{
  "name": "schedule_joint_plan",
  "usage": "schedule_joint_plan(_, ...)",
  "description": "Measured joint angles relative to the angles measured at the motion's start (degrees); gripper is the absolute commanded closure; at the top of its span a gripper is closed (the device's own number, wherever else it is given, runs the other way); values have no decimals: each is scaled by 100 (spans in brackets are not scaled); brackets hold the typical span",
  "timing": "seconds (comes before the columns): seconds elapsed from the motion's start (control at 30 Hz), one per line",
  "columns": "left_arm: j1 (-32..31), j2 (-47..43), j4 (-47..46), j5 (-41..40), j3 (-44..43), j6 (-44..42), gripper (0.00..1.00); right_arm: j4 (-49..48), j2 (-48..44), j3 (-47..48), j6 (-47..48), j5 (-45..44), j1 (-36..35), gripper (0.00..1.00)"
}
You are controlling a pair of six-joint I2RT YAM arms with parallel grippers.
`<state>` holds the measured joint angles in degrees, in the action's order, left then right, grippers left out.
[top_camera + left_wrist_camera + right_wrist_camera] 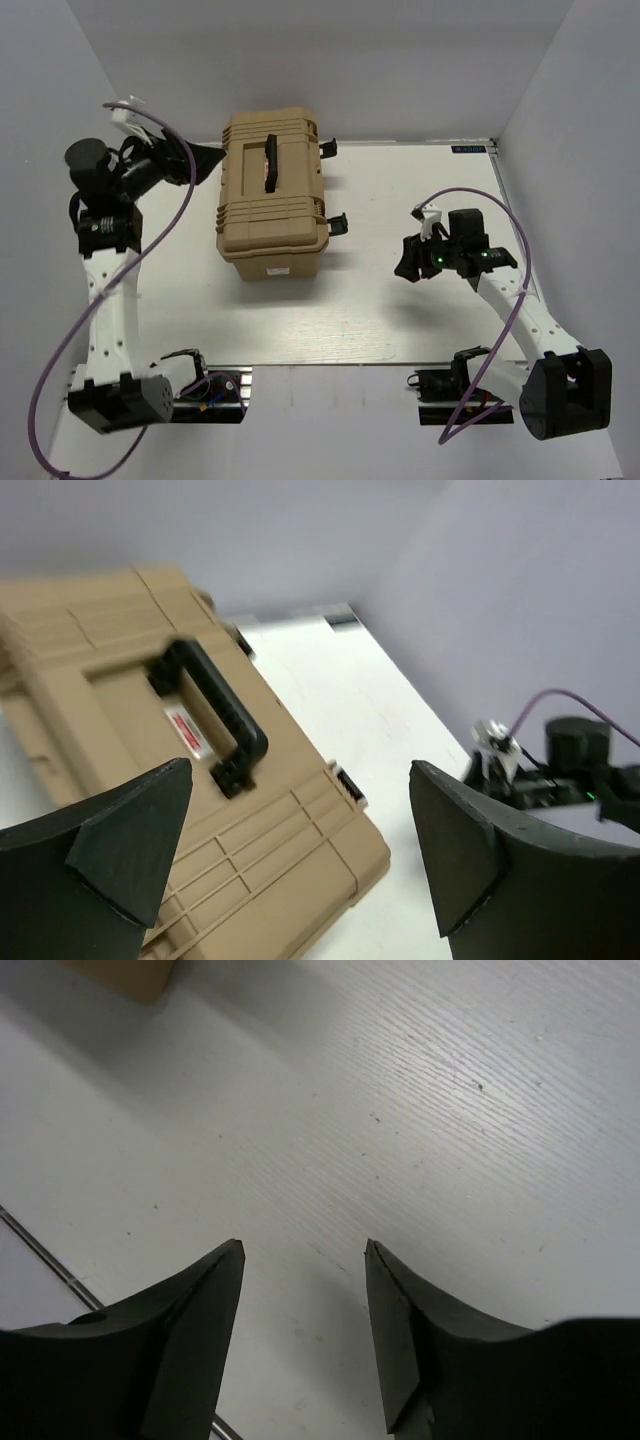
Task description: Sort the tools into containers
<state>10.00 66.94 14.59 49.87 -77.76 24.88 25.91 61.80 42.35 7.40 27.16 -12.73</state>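
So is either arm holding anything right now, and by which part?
Nothing is held. The left gripper stands open near the tan case, the right gripper open over the table; nothing sits between either pair of fingers.

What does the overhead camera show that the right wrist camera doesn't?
Only overhead: the left arm, the right arm, the left pincer, and the whole tan case with its black handle. Only the right wrist: the table's fine grain and specks, close up. Both: the white table, the right pincer, and the case, though the wrist view catches just one tan corner.
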Motion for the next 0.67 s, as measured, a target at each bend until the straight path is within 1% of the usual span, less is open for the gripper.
schedule_joint_plan(0.03,0,-251,9,-195,4,-52,0,-20,0,0,-11,-52,13,33)
schedule_joint_plan(0.1,0,-704,-33,-474,37,-173,0,-52,0,0,-72,-175,42,28)
schedule_joint_plan(0.17,-11,-1078,-166,-529,271,-271,0,-66,0,0,-133,-293,66,26)
schedule_joint_plan(0.2,-13,-1244,-323,-496,511,-289,0,-76,0,0,-155,-343,72,24)
schedule_joint_plan(0.3,-68,-1652,-949,-118,1700,-269,0,-118,0,0,-339,-643,79,21)
schedule_joint_plan(0.4,-120,-1700,-1143,101,2785,-258,0,-179,0,0,-492,-977,101,19)
schedule_joint_plan(0.47,-155,-1703,-977,125,3307,-385,0,-225,0,0,-560,-1165,129,19)
schedule_joint_plan(0.53,-254,-1814,-802,28,3617,-560,0,-240,0,0,-584,-1252,157,19)
schedule_joint_plan(0.57,-319,-1943,-769,-31,3733,-640,0,-249,-2,0,-579,-1290,177,21)
schedule_joint_plan(0.67,-459,-2470,-841,-166,3991,-807,0,-258,0,0,-579,-1349,216,21)
